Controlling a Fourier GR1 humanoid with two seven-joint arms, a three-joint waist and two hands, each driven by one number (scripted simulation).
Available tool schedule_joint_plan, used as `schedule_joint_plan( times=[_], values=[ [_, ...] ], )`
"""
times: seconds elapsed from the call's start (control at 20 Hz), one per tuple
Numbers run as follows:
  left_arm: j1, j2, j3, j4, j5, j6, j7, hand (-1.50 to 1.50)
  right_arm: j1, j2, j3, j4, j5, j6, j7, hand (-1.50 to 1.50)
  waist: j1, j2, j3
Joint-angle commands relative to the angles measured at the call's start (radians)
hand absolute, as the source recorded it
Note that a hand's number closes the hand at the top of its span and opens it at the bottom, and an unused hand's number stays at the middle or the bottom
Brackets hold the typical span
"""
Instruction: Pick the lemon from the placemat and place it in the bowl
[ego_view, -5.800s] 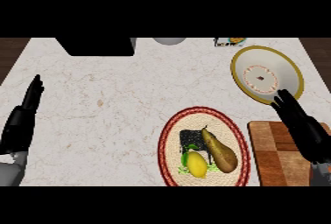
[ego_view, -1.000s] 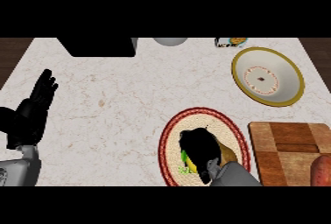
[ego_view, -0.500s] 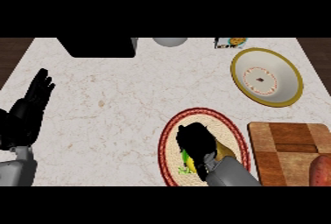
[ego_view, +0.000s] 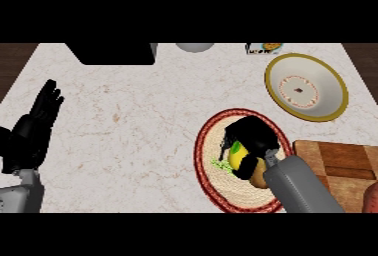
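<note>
Yellow-green, the lemon (ego_view: 238, 155) you want sits on the round woven placemat (ego_view: 214, 172), your right robot hand (ego_view: 253, 137) curled over it, while your left robot hand (ego_view: 33, 127) rests open at the worktop's (ego_view: 140, 120) left edge and the bowl (ego_view: 306, 93) stands apart, upper right.

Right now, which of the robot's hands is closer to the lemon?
The right. The right hand sits on the placemat, curled over the lemon. The left hand rests open far across the counter, at the view's left edge.
</note>
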Motion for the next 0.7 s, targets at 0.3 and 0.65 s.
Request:
schedule_joint_plan(
  times=[0.3, 0.65],
  values=[
    [0.012, 0.014, 0.043, 0.004, 0.019, -0.010, 0.010, 0.00, 0.051, -0.078, -0.152, -0.411, -0.019, -0.094, 0.057, 1.50, -0.025, -0.007, 0.001],
    [0.017, -0.004, 0.023, -0.001, 0.002, -0.014, -0.018, 0.00, -0.011, -0.090, -0.403, -0.615, -0.225, -0.002, 0.124, 1.50, -0.014, -0.001, 0.001]
  ],
)
